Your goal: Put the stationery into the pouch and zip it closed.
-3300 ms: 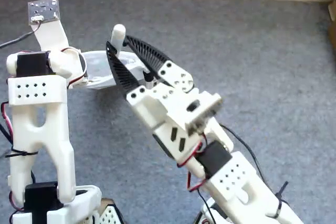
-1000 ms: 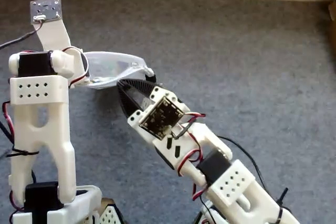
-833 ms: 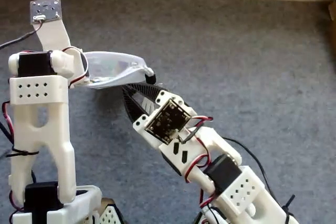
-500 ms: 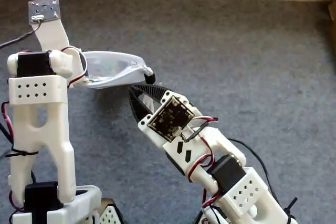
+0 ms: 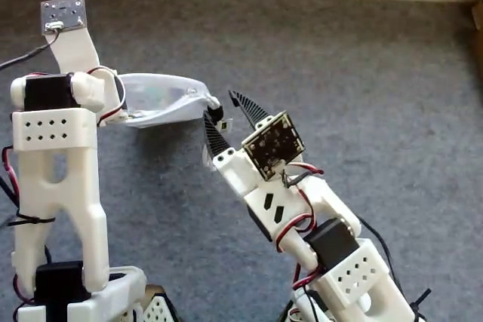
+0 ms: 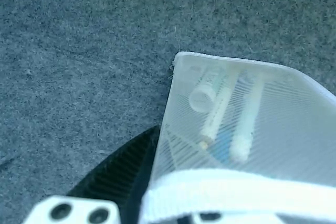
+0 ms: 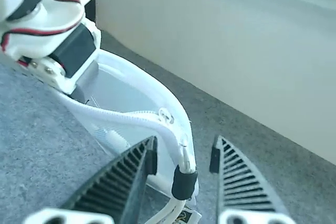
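The stationery (image 6: 220, 114) lies inside the pouch (image 5: 162, 99), which the left pincer (image 6: 149, 174) grips toward the surface's far left, so zipping looks like the step in hand. The right pincer (image 7: 185, 145) stands wide, fingers either side of the black zipper pull (image 7: 184, 183) — next it likely must close on it and draw it along.

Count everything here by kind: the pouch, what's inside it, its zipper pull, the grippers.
Pouch: 1
Sticks inside the pouch: 3
Zipper pull: 1
Grippers: 2, the left gripper and the right gripper
Total: 7
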